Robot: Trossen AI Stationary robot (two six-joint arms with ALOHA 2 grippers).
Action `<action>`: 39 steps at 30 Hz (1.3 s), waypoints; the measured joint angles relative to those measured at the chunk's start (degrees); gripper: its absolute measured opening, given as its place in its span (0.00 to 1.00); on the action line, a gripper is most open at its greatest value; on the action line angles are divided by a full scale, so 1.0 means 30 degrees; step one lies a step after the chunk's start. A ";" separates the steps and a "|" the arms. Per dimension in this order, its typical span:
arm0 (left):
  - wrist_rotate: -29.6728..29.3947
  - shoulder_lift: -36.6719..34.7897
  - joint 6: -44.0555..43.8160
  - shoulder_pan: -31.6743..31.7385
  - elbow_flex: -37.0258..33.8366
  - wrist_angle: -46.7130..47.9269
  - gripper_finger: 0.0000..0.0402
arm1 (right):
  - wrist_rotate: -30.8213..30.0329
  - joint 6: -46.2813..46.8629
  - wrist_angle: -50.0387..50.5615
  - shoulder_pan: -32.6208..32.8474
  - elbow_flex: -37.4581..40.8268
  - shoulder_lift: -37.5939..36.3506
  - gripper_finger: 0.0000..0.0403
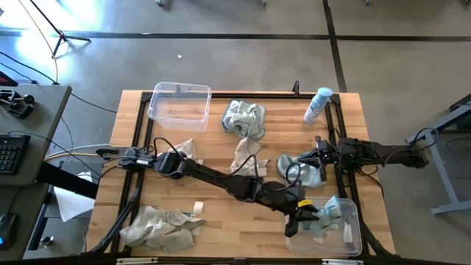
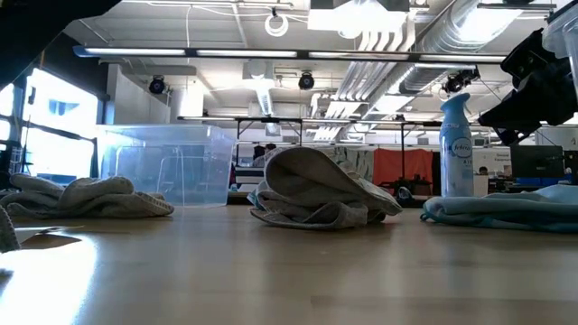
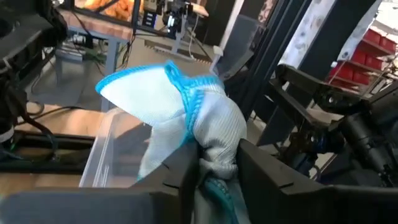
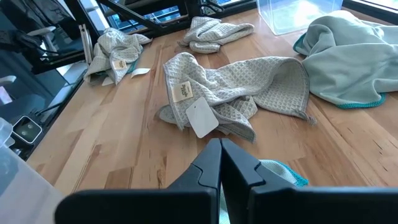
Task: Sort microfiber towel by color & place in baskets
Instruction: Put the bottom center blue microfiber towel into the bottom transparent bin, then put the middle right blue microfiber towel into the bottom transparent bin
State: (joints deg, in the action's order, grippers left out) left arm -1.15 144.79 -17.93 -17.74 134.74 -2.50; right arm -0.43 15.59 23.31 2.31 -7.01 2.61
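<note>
Left jaws (image 3: 211,168) clamp teal towel (image 3: 186,112) over basket (image 1: 352,234).

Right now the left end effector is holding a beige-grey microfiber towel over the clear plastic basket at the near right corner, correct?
Not quite: the colour is wrong. The left end effector grips a pale teal-blue microfiber towel, not beige-grey, as the left wrist view shows. It does hang over the clear plastic basket at the near right corner.

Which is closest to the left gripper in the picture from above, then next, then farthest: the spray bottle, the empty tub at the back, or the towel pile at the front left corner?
From the left gripper, which is over the front-right tub:
1. Spray bottle, back right.
2. Front-left towel pile, across the table's front edge.
3. Empty tub, back left.
</note>
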 joint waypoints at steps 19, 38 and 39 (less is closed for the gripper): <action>0.0548 -0.2609 -0.1144 0.0510 -0.0007 0.5555 0.39 | 0.0006 -0.0006 -0.0007 0.0000 -0.0006 -0.0001 0.00; -0.2674 -0.6127 0.2557 0.0321 0.0000 1.4205 0.00 | 0.0001 -0.0006 -0.0007 -0.0015 -0.0001 0.0000 0.00; -0.2667 -0.6120 0.2557 0.0313 0.0000 1.4278 0.00 | 0.0003 0.0000 -0.0007 -0.0015 -0.0003 0.0000 0.00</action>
State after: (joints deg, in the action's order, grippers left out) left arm -9.15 126.43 -10.26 -16.80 134.74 40.33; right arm -0.42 15.59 23.29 2.26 -7.02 2.61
